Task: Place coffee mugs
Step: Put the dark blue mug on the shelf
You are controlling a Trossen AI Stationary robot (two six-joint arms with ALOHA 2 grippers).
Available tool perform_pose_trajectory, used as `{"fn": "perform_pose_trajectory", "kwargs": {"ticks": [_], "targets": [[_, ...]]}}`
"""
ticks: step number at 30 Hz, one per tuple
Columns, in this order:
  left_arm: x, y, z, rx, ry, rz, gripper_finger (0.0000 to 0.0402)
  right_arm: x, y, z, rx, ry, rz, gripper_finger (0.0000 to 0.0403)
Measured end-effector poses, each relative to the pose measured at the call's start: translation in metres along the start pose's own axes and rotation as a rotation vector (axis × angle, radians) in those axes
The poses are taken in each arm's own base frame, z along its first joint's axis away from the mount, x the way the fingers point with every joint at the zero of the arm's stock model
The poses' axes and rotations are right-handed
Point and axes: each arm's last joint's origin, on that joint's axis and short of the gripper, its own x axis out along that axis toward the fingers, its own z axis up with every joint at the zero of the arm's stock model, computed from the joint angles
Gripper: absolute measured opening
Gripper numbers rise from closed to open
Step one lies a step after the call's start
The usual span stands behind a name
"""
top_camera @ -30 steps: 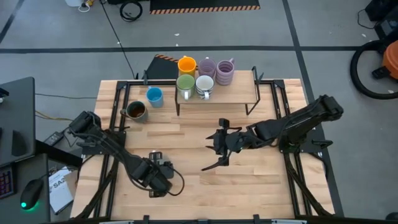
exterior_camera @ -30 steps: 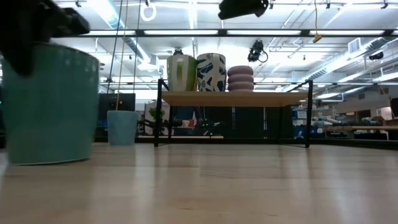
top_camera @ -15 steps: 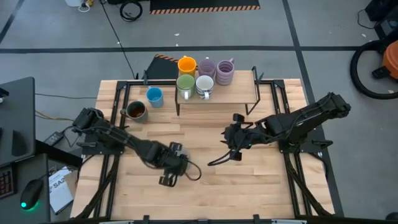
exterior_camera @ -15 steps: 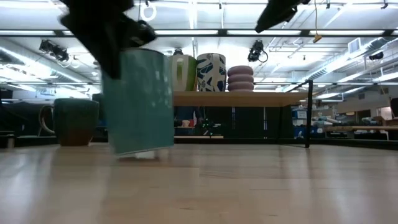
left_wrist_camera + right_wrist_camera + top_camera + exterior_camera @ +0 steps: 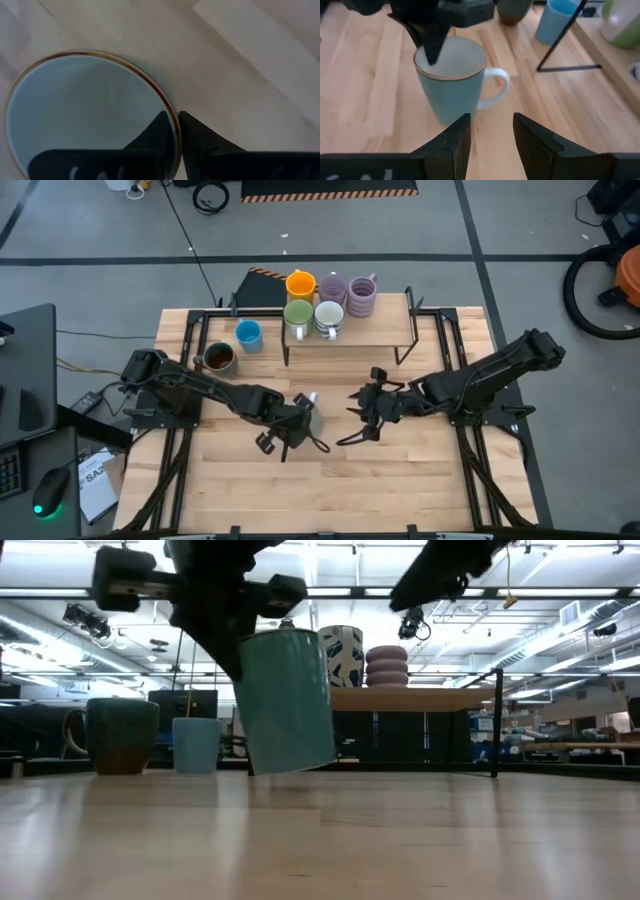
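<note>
— Mugs first: where is the one being worked?

— The pale teal mug (image 5: 451, 85) hangs from the left tool (image 5: 298, 417) near the middle of the surface (image 5: 400, 480), tilted and seemingly just clear of the wood in the low view. The tool is clamped on its rim, one finger inside and one outside. A second ago that arm sat low on the left side of the surface; half a second ago it was partway across. It has swung toward the centre and lifted the mug with it.

— And the right arm?

— The right tool (image 5: 372, 412) hovers just beside the mug with its fingers spread and nothing between them, pointed at the handle side. It has drawn back a little from where it was a second ago and now faces the incoming mug — this looks like a handover setting up, though that is my reading.

— The rest?

— On the shelf (image 5: 380, 332): orange mug (image 5: 300, 284), green mug (image 5: 298, 314), white patterned mug (image 5: 329, 316) and two pale purple mugs (image 5: 347, 291). The dark mug (image 5: 219, 358) and blue mug (image 5: 248, 335) wait on the surface to the shelf's left, unmoved over the last second.

— So progress?

— Five placed, by my count; three to go, one of them in the air.
</note>
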Motion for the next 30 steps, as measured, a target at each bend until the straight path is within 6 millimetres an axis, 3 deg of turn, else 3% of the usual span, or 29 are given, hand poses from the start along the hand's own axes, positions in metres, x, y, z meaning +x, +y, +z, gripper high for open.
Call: {"fn": "perform_pose_trajectory", "kwargs": {"ticks": [5, 12, 23, 30], "targets": [[0.001, 0.009, -0.004, 0.106, -0.012, 0.02, 0.004, 0.014, 0.0, -0.024, 0.035, -0.05, -0.003, 0.0152], [0.002, 0.023, -0.009, 0.174, -0.026, 0.061, 0.004, 0.018, -0.003, -0.046, 0.089, -0.005, -0.045, 0.0153], [0.018, 0.041, -0.013, 0.158, -0.071, 0.081, 0.004, 0.01, 0.009, -0.045, 0.03, -0.03, 0.001, 0.0173], [0.023, 0.043, -0.015, 0.123, -0.073, 0.07, 0.0041, 0.017, 0.01, -0.053, 0.049, -0.058, 0.003, 0.0204]]}}
